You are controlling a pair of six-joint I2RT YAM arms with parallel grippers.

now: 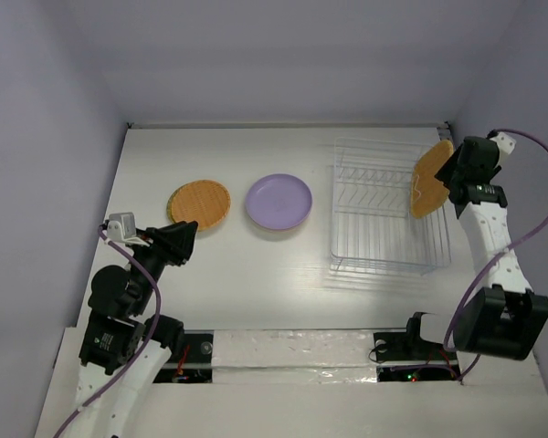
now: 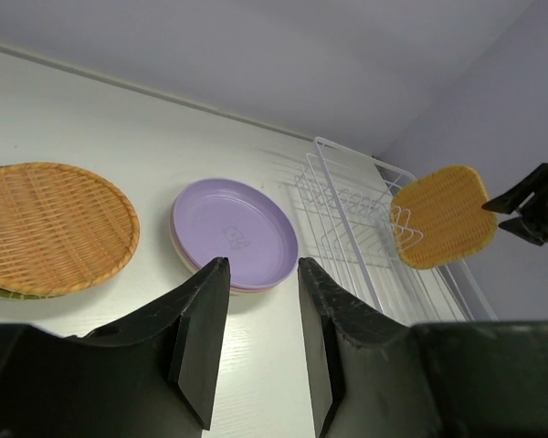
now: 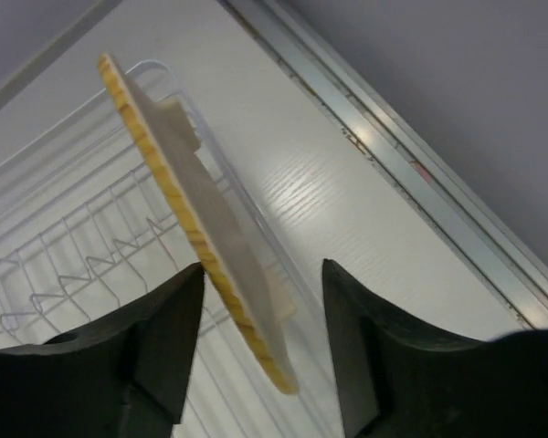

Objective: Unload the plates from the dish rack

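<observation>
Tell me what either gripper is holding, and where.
Left gripper holds nothing. Right gripper straddles the orange plate at its rim; whether it grips cannot be told.

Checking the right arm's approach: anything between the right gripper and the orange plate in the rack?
Nothing visible. The orange plate sits between the right gripper's fingers, at the rack's right end; whether they clamp it is unclear.

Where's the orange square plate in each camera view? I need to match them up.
Top external: orange square plate, upper right, at the right end of the dish rack.
Left wrist: right of centre, face showing.
Right wrist: centre, edge-on between the right gripper fingers.
Shared landmark: the dish rack.
</observation>
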